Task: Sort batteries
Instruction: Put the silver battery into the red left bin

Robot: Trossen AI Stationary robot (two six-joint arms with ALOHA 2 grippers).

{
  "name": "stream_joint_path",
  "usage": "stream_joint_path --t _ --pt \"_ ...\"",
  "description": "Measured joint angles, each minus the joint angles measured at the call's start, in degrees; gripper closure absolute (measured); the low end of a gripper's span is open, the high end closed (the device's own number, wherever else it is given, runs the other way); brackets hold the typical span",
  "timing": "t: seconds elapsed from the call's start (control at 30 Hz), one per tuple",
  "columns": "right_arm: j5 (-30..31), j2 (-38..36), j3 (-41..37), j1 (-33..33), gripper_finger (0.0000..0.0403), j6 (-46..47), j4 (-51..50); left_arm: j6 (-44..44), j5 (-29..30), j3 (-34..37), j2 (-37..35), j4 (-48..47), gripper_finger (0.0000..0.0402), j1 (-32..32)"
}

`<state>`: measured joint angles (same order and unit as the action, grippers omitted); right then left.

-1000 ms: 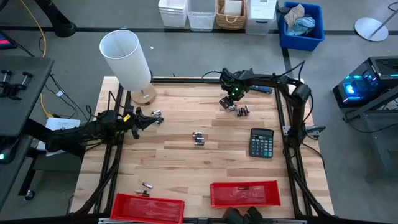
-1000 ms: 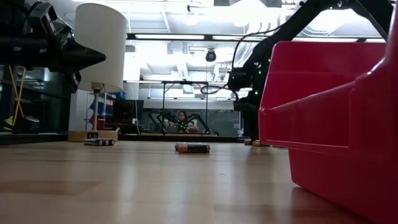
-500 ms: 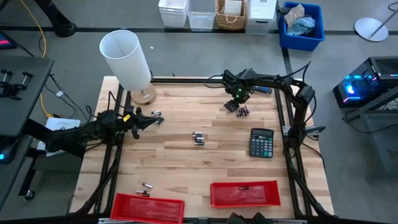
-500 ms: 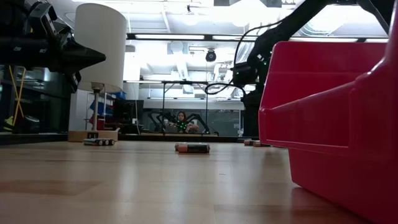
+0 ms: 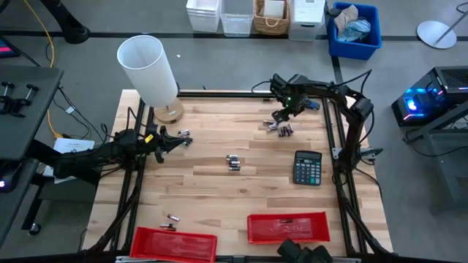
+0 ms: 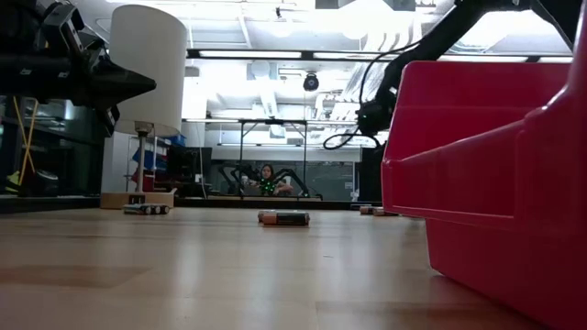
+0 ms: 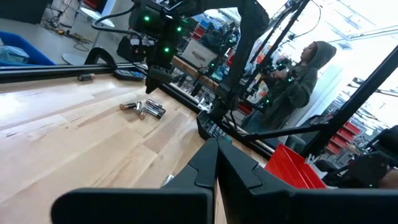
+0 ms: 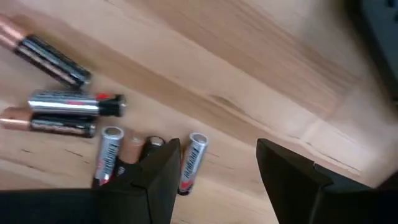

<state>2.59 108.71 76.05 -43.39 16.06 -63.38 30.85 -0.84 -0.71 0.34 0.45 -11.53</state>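
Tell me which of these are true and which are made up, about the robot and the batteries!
1. The right gripper is open, above a cluster of batteries. True.
2. The left gripper holds the calculator. False: it is shut and empty; the calculator lies on the table.
3. A few batteries lie near the table's middle. True.
4. The red bins are full of batteries. False: the two red bins show just one.

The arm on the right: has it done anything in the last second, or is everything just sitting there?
The right end effector, jaws open and empty, drifted toward the table's right edge, away from the left arm, above the far batteries. It took hold of nothing. The left end effector, shut, the other batteries, calculator and red bins stayed put.
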Motion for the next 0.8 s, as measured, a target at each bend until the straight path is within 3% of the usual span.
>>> stream_joint_path --t 0.13,0.3,0.43,0.57,0.8 --pt "-3.29 -2.48 -3.71 0.29 0.0197 -0.26 0.62 -0.01 0.02 0.02 0.0 0.0 0.0401 0.02" --pt "-5.01 -16.32 -18.34 0.31 0.0197 6.15 9.28 0.0 0.01 0.01 0.01 0.01 0.0401 0.01" --pt "-3.33 -23.76 -23.64 -0.48 0.0197 13.07 17.89 -0.02 0.0 0.02 0.02 0.0 0.0401 0.0" --pt "-3.01 -21.37 -23.38 -0.4 0.0197 15.69 22.95 -0.01 0.0 0.01 0.01 0.0 0.0401 0.02" --pt "-0.62 -10.72 -18.35 0.0 0.0197 15.49 21.23 0.0 0.0 0.01 0.02 0.02 0.0401 0.0"
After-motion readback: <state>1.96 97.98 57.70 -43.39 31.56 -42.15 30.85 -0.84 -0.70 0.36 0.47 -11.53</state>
